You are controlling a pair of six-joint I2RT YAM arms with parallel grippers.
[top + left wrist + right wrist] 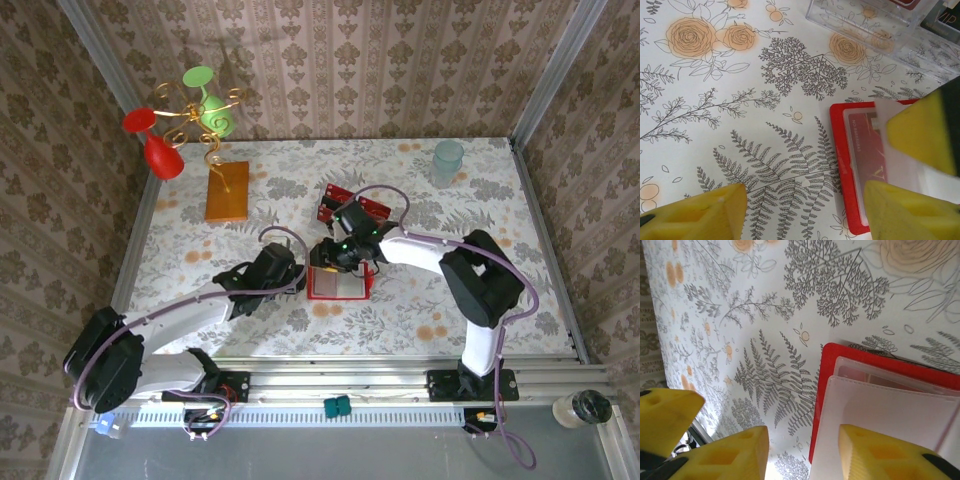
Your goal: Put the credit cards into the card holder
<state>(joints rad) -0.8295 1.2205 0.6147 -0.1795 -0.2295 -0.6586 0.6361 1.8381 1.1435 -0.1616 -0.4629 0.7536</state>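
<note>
Table (190, 250), floral-print top. Lying on it: one red card holder (338, 283), opened flat, near centre; clear box (860, 17) with red credit cards (335, 195), just beyond; orange-brown slab (227, 190), far left; pale green tumbler (447, 160), far right corner.

The card holder (839, 150) beside the left gripper's (805, 200) yellow fingers (710, 210) is bright red, with a pale, milky pocket. The credit card (867, 145) inside it is a darker red with gold marks. The tablecloth (740, 100) under this gripper is white, printed with grey ferns and orange roses.
</note>
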